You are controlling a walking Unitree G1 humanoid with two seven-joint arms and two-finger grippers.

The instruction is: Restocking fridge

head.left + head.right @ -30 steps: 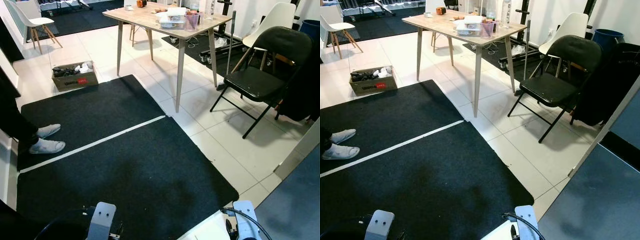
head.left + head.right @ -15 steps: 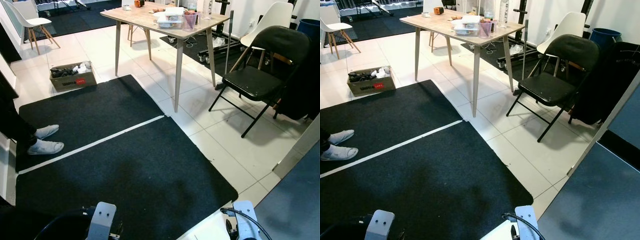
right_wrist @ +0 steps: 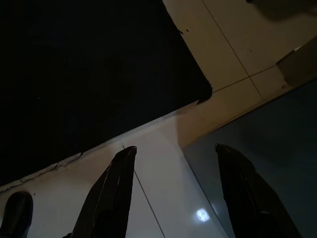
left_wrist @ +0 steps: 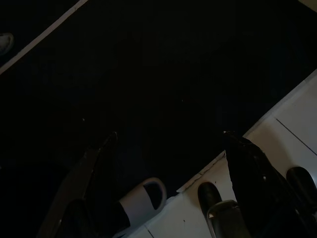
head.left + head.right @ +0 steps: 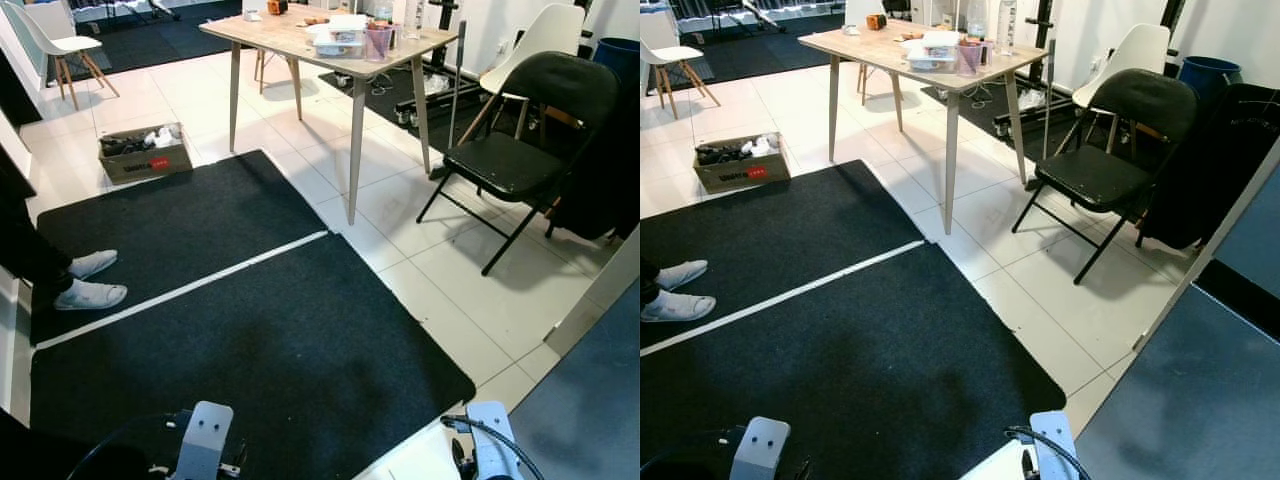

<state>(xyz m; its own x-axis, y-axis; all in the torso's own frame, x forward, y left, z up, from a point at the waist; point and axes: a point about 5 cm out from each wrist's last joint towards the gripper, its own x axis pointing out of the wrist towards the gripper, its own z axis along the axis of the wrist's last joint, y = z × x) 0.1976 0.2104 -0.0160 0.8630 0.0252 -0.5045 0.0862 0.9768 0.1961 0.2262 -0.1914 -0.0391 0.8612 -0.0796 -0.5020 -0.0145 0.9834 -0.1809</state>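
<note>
**Food containers on the far surface, both arms hanging idle**

Food containers (image 5: 340,38) and a pink cup (image 5: 378,41) sit clustered at the near right end of a wooden surface (image 5: 290,33), in the upper middle of the head views. A black folding chair (image 5: 525,150) stands to the right of it on white tiles, with a white shell chair (image 5: 545,38) behind and a blue bin (image 5: 1205,72) in the upper right corner. A cardboard box (image 5: 147,154) of odds and ends rests on the tiles at left, just beyond the edge of a black mat (image 5: 240,330) crossed by a white stripe. A person's feet in white shoes (image 5: 90,280) stand on the mat at the left edge. Another white chair (image 5: 55,40) is in the upper left corner.

Left gripper (image 4: 168,168) hangs above the dark mat near its border with the tiles, its fingers (image 4: 86,173) spread wide, empty. Right gripper (image 3: 173,188) hangs over the mat's corner and the pale floor, fingers (image 3: 114,188) likewise spread apart with nothing between them.
</note>
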